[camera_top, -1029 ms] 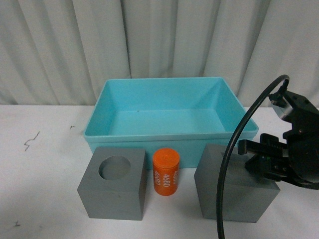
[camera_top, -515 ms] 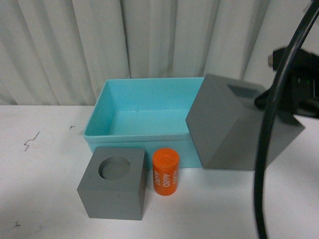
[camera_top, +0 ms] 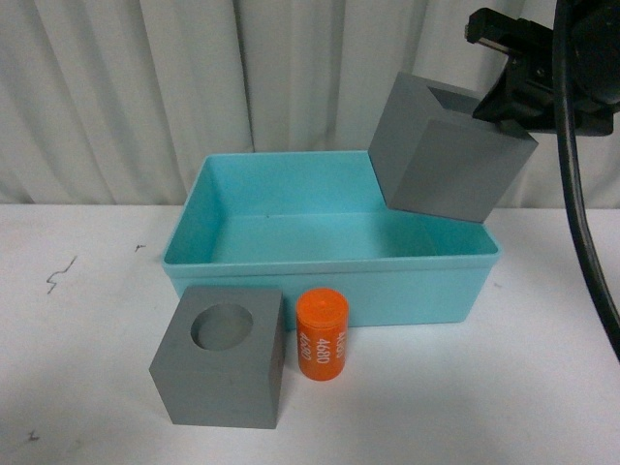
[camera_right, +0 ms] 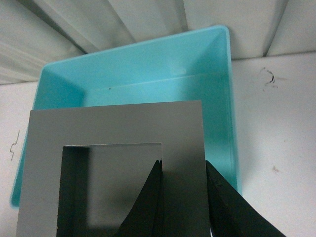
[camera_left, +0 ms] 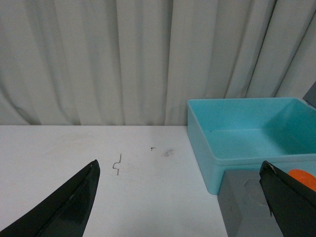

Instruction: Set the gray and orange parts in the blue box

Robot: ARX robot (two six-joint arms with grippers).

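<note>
My right gripper (camera_top: 499, 102) is shut on the gray cube with the square recess (camera_top: 441, 155) and holds it tilted in the air above the right end of the blue box (camera_top: 291, 266). In the right wrist view one finger is inside the recess and one outside, pinching the cube's wall (camera_right: 182, 163) over the box (camera_right: 148, 74). The gray cube with the round recess (camera_top: 221, 356) and the orange cylinder (camera_top: 323, 334) printed "4680" stand on the table in front of the box. My left gripper (camera_left: 180, 197) is open and empty, high over the table left of the box (camera_left: 237, 131).
A white table (camera_top: 77, 329) with small dark marks carries everything. A pale pleated curtain (camera_top: 145, 87) hangs close behind the box. A black cable (camera_top: 581, 232) hangs from the right arm at the right side.
My right gripper has lifted the square-recess cube off the table, from front right of the box up and back, so it now hangs tilted above the box's right end.
</note>
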